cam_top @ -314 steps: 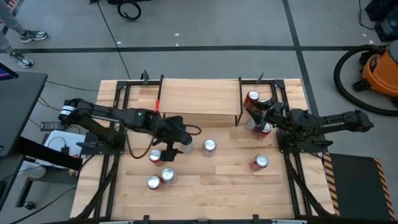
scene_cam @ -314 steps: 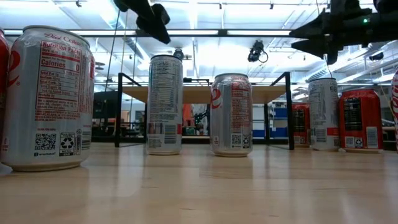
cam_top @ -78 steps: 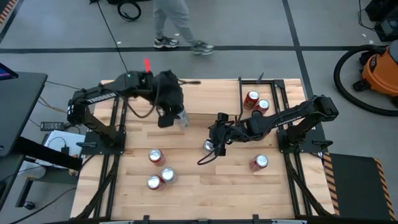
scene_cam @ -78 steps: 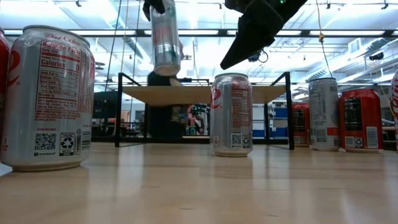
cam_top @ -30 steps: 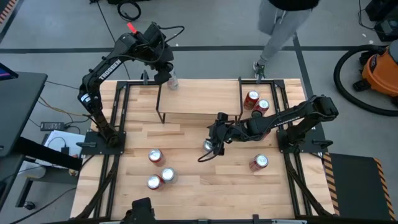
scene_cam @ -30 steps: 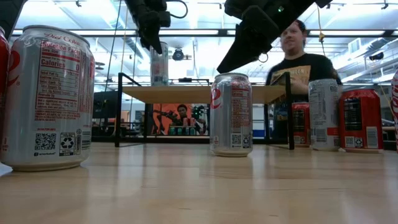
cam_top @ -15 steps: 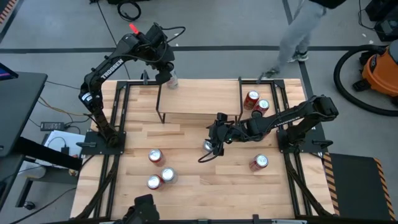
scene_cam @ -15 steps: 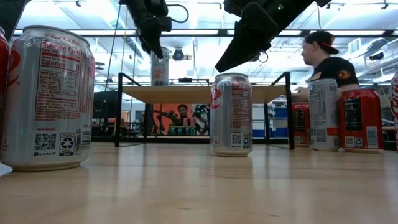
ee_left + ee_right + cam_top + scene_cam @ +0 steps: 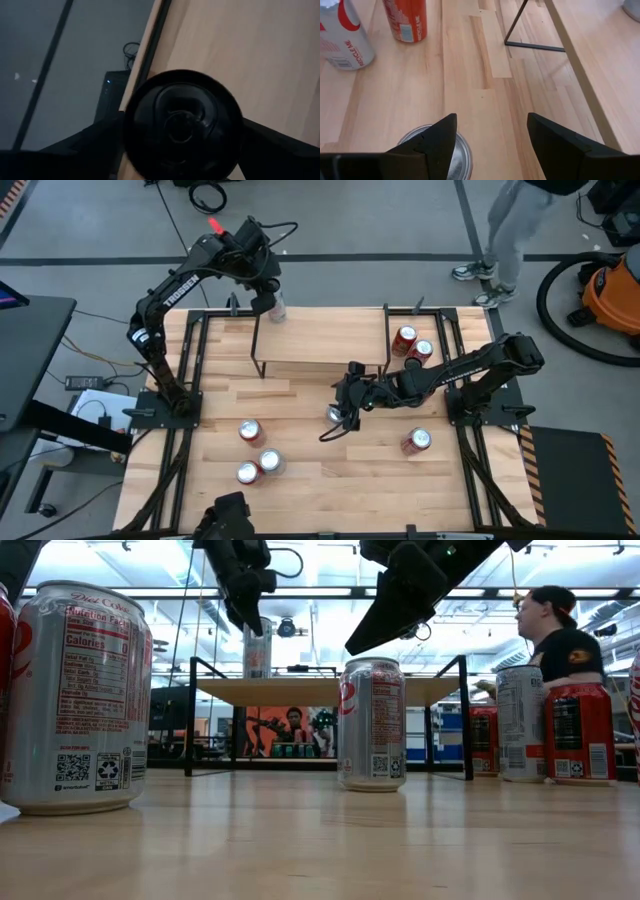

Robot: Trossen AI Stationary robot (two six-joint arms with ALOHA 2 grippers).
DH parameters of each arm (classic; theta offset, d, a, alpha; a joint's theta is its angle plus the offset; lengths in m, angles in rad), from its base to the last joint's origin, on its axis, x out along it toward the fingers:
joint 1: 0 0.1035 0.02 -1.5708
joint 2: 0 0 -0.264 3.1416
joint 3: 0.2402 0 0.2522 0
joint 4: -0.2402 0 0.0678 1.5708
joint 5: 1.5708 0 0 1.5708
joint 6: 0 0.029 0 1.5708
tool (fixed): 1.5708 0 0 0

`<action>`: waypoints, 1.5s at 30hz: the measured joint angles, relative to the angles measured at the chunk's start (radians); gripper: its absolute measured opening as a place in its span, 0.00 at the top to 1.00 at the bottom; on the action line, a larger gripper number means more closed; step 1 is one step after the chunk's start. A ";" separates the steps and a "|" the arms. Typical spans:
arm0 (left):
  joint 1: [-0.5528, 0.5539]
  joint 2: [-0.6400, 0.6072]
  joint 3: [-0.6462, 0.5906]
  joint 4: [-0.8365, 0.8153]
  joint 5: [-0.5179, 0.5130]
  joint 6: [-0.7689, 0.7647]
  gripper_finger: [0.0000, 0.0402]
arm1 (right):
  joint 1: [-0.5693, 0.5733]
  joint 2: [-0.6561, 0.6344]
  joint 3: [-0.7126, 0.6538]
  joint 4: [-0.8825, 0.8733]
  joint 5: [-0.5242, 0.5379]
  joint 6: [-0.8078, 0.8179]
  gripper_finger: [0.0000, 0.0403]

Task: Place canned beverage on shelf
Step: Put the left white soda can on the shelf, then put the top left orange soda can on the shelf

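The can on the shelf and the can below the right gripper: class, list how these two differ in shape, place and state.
The can on the shelf is slim and tall; the can below the right gripper is wider.
The slim can stands on the shelf, at its far left corner; the wider can stands on the tabletop.
The left gripper is at the slim can; the right gripper hovers, jaws open, above the wider can.
Both are silver and upright.

Probably a robotics lab: grey taped floor (image 9: 380, 220), orange shop vacuum (image 9: 612, 292), ceiling strip lights (image 9: 320, 592).
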 joint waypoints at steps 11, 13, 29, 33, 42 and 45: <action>-0.048 -0.008 0.118 -0.012 -0.043 -0.001 0.13 | 0.000 0.000 0.000 0.008 -0.001 -0.003 0.37; -0.062 -0.008 0.135 -0.011 -0.043 -0.004 0.13 | 0.000 0.000 0.000 0.008 -0.002 -0.003 0.37; -0.440 -0.009 0.143 -0.133 -0.042 -0.116 0.17 | 0.058 -0.060 0.000 -0.128 0.150 0.027 0.37; -0.555 -0.009 0.093 -0.148 -0.042 -0.190 0.21 | 0.106 -0.115 0.000 -0.192 0.219 0.085 0.37; -0.832 -0.008 -0.115 -0.154 -0.057 -0.384 0.26 | 0.164 -0.137 0.000 -0.196 0.267 0.100 0.37; -0.904 -0.009 -0.168 -0.155 -0.079 -0.456 0.28 | 0.164 -0.129 0.000 -0.195 0.255 0.099 0.37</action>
